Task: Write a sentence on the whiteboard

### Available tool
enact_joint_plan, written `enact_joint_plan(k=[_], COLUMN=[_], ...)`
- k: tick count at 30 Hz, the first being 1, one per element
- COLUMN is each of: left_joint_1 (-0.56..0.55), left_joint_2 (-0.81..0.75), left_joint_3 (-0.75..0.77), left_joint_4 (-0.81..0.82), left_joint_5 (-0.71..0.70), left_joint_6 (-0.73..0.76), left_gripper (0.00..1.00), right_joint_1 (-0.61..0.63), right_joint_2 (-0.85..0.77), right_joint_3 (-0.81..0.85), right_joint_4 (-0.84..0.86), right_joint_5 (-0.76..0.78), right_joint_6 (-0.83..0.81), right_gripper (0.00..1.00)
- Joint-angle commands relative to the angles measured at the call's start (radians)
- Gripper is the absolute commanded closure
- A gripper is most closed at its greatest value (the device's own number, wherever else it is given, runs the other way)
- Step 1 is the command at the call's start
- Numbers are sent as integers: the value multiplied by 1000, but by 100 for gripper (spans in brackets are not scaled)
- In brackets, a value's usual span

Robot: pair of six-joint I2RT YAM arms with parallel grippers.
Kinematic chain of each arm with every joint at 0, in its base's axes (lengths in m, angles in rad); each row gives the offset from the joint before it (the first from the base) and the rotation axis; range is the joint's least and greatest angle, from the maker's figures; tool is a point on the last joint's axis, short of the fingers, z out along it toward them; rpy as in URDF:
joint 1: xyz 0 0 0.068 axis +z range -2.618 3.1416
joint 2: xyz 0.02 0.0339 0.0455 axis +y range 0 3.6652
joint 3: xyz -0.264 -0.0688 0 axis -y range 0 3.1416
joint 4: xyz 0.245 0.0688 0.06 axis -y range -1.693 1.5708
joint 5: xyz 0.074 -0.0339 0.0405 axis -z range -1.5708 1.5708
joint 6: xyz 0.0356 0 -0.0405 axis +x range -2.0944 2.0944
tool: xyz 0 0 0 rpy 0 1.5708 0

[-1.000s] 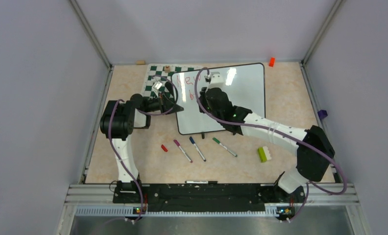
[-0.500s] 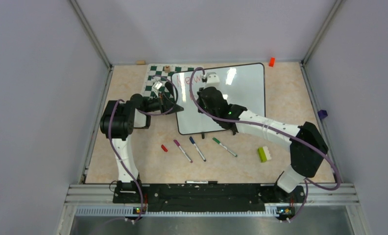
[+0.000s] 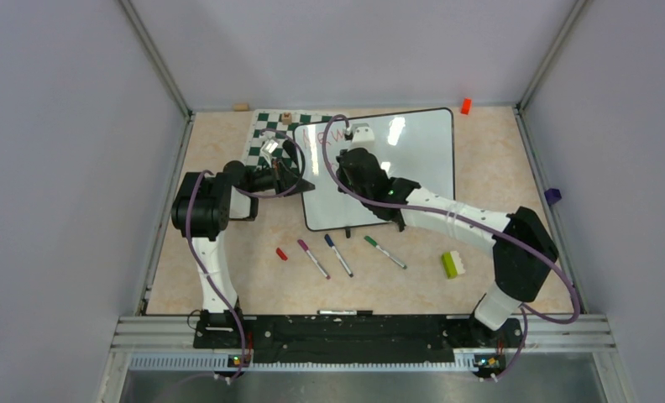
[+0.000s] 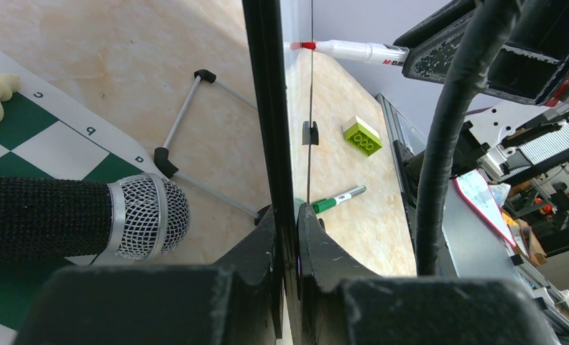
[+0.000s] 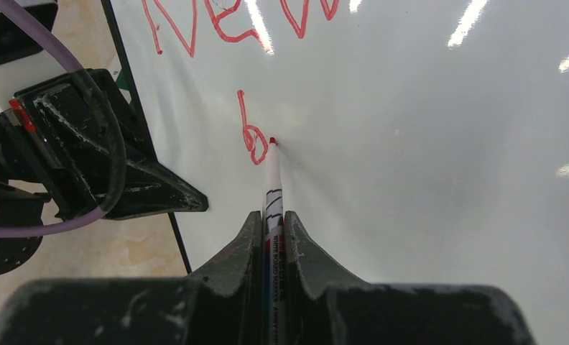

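The whiteboard (image 3: 413, 159) stands propped at the back of the table. My left gripper (image 3: 301, 182) is shut on its left edge, and the left wrist view shows both fingers (image 4: 287, 215) pinching the black frame (image 4: 267, 108). My right gripper (image 3: 346, 168) hovers over the board's left part, shut on a red marker (image 5: 272, 187). The marker's tip touches the board just right of a red "b" (image 5: 250, 136). Above it the sentence begins with "New" (image 5: 231, 21) in red. In the top view most of the writing shows left of my right arm.
A green-and-white chessboard mat (image 3: 266, 134) with a chess piece (image 3: 286, 117) lies behind the left gripper. In front of the board lie a red cap (image 3: 281, 253) and purple (image 3: 312, 258), blue (image 3: 338, 254) and green (image 3: 385, 252) markers. A green-white brick (image 3: 453, 264) sits further right.
My right arm has shifted a little left and toward the back with the marker. The left gripper and the board have not moved.
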Motion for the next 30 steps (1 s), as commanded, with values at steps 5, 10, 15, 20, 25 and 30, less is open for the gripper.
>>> enact_joint_plan(k=[5,10,15,20,25,30], left_joint_1=[-6,-6,-6,-6,-6,-6], left_joint_2=[6,7,7,5,7,6], left_joint_3=[6,6,7,6,8,6], left_joint_4=[112,111,112,112,112,112], left_joint_5=[5,5,6,6,5,6], left_joint_6=[148,148,148,147,148,147], left_gripper=[100,100,100,100,100,100], right_joint_1=[-8,-9,-13,-18,-23,-27], right_joint_2=[8,-2,-8,-13,-7,9], right_joint_3=[51,40,36,30,38,62], right_joint_4=[-7,-13,-24,-28,-19,-20], right_joint_5=[48,75,99,109,85,70], right_joint_6=[-5,-3,5,15,12,-1], right_gripper=[100,100,100,100,100,100])
